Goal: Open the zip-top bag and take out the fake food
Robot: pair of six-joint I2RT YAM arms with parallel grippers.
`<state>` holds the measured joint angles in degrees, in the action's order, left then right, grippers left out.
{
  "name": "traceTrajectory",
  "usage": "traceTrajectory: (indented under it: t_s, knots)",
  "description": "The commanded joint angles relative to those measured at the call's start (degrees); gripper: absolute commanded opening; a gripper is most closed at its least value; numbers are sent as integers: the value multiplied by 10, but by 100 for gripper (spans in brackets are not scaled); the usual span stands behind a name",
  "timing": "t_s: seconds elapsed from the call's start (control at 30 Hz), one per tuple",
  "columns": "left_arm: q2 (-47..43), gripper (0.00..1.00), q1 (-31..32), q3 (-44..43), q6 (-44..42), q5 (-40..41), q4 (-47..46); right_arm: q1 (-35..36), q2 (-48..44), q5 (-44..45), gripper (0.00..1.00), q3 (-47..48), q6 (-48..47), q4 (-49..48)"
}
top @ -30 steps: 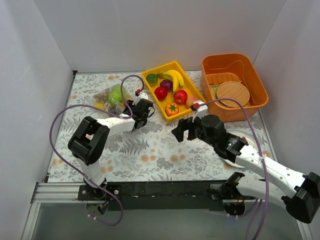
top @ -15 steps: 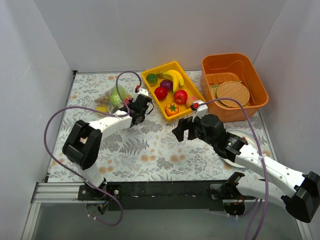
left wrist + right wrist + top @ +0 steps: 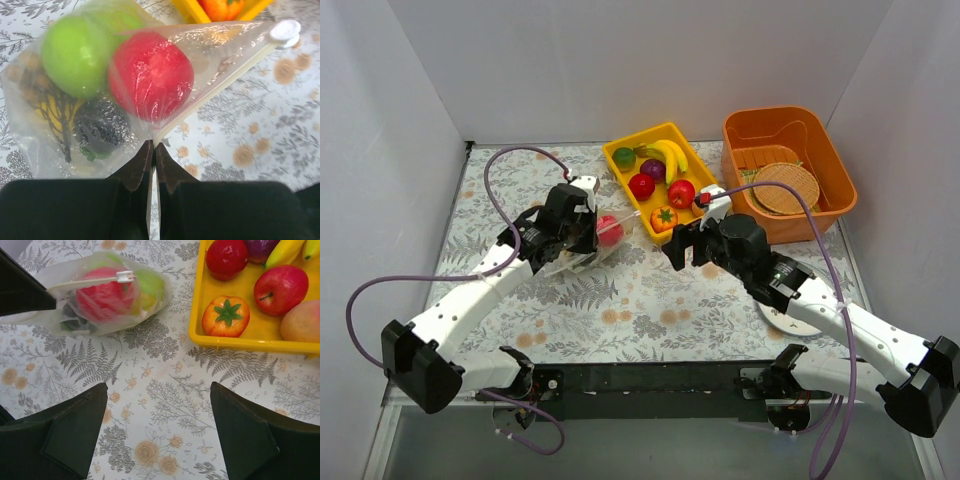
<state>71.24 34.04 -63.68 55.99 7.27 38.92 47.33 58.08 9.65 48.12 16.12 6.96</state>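
Observation:
The clear zip-top bag [image 3: 210, 55] hangs from my left gripper [image 3: 152, 145], whose jaws are shut on its zip strip edge. Inside show a light green apple [image 3: 75, 55], a red piece [image 3: 150, 75], yellow pieces [image 3: 52, 117] and a dark twiggy bunch [image 3: 100, 130]. The white zip slider [image 3: 284, 31] sits at the far end of the strip. In the top view the left gripper [image 3: 584, 242] holds the bag [image 3: 575, 263] left of the yellow tray. My right gripper [image 3: 685, 250] is open and empty, just right of the bag [image 3: 107, 295], above the floral table [image 3: 157, 390].
The yellow tray [image 3: 618, 178] holds a banana [image 3: 670, 155], red apples and an orange tomato-like fruit [image 3: 227, 315]. An orange basket [image 3: 840, 165] with woven mats stands at the back right. A white plate [image 3: 788, 318] lies under the right arm.
My left gripper has carried the bag from the back left toward the middle, next to the tray's near end. The right gripper has barely moved.

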Motion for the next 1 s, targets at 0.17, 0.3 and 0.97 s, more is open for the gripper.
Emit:
traceTrajectory:
  t_s: [0.17, 0.3, 0.97]
  knots:
    - [-84, 0, 3, -74, -63, -128, 43, -106, -24, -238, 88, -43, -123, -207]
    - [-102, 0, 3, -80, -98, -138, 46, -148, -17, -378, 89, -87, -98, -321]
    - [-133, 0, 3, -114, -176, -237, 34, -202, 132, -624, 86, -41, 70, -555]
